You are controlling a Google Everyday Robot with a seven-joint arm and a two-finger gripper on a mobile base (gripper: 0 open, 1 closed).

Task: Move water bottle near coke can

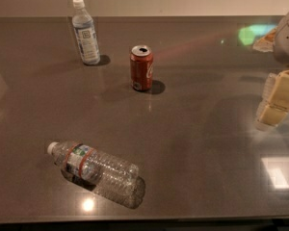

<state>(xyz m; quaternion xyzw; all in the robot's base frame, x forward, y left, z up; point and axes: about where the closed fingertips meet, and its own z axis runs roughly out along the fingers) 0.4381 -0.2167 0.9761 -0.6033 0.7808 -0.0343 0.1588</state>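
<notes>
We judge the task barely begun, if begun at all. The water bottle (94, 170) lies on its side near the front edge of the table (207, 167), toward the front left corner, with its white cap pointing at the left edge. The coke can (141, 68) stands upright well apart from it, in the far half of the table and roughly midway between the left and right edges. A wide stretch of bare table separates the two, so nothing of the goal is met yet.

The claw (277, 100) hangs at the right edge of the table, about halfway between the front and far edges, well apart from both bottle and can. It is released; it touches nothing on the table. What is left, as we see it, is everything: reach the bottle, take hold of it, carry it toward the can and set it down close by.

A second bottle (85, 32), smooth with a pale blue-white label, stands upright near the far edge, left of the can and apart from it. It is not ours, and it does not stand between bottle and can. We see nothing blocking that path. We expect the lying bottle to roll if nudged, and the can to tip if the bottle arrives too close.
</notes>
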